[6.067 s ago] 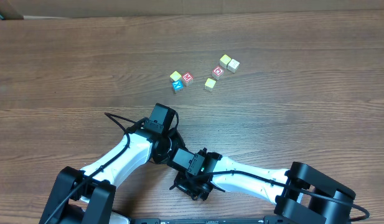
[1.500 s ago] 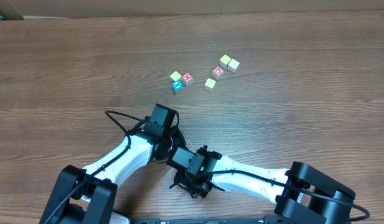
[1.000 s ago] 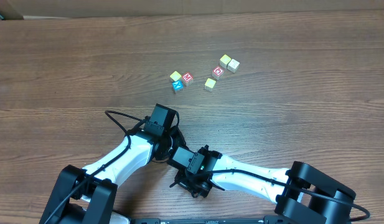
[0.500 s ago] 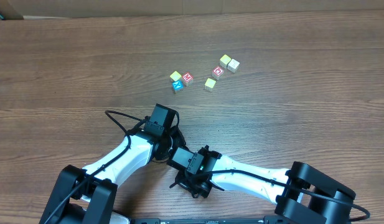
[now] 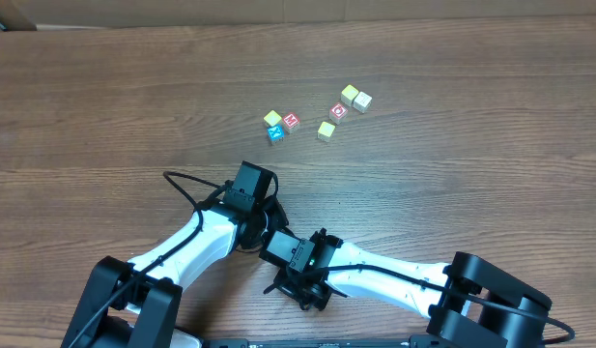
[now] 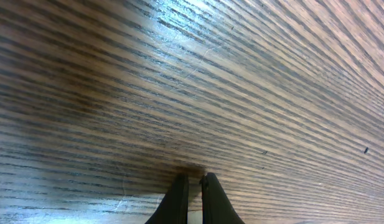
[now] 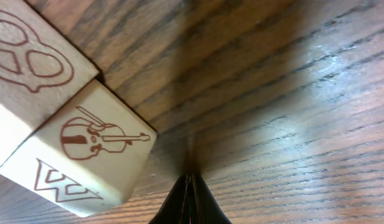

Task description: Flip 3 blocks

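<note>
left claw (image 6: 193, 183) closed, empty | right claw (image 7: 190, 186) closed, empty, beside violin block (image 7: 79, 152)

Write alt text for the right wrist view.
A pale wooden block with a red violin drawing lies at the left, close beside a second pale block. The shut right tool points at bare wood-grain table just right of the violin block.

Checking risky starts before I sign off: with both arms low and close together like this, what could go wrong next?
1. The left arm and right arm overlap in the overhead view; moving either could make them collide.
2. The shut right gripper sits close beside the violin block, which seems to abut the pretzel block; grabbing one may shove the other.
</note>
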`<state>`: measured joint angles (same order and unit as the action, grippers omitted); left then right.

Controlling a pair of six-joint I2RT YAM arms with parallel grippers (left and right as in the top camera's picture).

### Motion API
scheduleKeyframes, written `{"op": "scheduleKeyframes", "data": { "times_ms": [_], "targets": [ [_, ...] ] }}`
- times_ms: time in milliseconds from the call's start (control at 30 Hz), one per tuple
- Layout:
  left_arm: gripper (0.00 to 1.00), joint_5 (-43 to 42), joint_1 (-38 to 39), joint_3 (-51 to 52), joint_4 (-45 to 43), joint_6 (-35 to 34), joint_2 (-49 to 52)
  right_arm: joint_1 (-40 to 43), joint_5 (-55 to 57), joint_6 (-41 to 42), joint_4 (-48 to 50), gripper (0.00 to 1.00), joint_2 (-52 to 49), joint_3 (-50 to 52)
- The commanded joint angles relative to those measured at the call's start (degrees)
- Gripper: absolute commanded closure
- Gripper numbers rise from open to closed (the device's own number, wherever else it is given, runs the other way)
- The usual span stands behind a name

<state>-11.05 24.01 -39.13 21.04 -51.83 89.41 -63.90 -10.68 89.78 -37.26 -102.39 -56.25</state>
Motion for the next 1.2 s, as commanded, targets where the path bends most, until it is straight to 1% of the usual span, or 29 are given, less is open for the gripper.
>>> {"op": "scheduleKeyframes", "data": {
  "times_ms": [0,367,800,1167],
  "targets": [
    [0.96,1.46,0.76,1.16,1.01,1.75,1.25,-0.66,0.57,0.31,-1.49,0.96,-0.87,0.81],
    [0.96,2.08,0.76,1.16,1.20,1.73,1.25,-0.07,0.57,1.60,-3.19,0.96,-0.81,0.81],
    [0.96,2.32,0.76,1.16,1.22,1.73,1.25,3.96,1.25,1.29,-6.10,0.96,-0.81,0.81],
    [0.96,2.82,0.76,1.16,1.18,1.70,1.25,8.33,1.49,-0.79,-6.78,0.96,-0.81,0.81]
  ]
}}
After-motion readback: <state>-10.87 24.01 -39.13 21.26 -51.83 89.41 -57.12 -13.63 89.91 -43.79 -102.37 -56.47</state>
